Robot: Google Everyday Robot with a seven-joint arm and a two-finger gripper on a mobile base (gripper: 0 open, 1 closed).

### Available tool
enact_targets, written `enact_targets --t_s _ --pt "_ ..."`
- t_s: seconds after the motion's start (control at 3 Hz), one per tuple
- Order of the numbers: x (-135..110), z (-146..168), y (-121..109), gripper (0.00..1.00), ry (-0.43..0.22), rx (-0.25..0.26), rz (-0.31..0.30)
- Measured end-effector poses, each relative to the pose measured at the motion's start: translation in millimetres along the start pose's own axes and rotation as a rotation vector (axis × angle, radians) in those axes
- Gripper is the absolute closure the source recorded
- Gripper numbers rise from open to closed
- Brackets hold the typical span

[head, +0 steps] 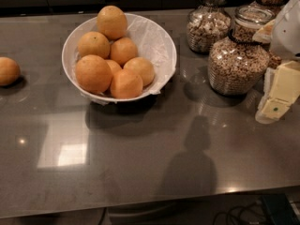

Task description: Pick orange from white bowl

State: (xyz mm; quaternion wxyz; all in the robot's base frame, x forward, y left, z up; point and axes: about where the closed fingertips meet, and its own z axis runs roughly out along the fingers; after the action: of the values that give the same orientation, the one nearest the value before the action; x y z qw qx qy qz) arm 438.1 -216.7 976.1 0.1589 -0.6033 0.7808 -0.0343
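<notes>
The white bowl (158, 37), lined with crinkled white paper, stands on the grey counter at the back left. It holds several oranges. The largest, deepest orange one (93, 73) lies at the bowl's front left, with smaller, paler ones around and behind it. My gripper (277, 96), cream-coloured under a white arm, hangs at the right edge of the view over the counter. It is far to the right of the bowl and holds nothing that I can see.
A lone orange (8, 71) lies on the counter at the far left. Glass jars of cereal (238, 62) (206, 26) stand between the bowl and my gripper, with two more behind. The counter's front edge runs along the bottom, with cables below at the right.
</notes>
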Motion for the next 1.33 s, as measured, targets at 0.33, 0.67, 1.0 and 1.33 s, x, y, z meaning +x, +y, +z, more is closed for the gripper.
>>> enact_targets --t_s 0.33,0.67,1.0,1.33 --pt "0 0 0 0.0 0.0 0.0 0.0" --pt "-26 10 -11 0.0 -0.059 0.025 -0.015" --pt "-93 21 -14 0.0 -0.161 0.067 -0.098" --pt "-93 21 -14 0.0 -0.161 0.067 -0.098"
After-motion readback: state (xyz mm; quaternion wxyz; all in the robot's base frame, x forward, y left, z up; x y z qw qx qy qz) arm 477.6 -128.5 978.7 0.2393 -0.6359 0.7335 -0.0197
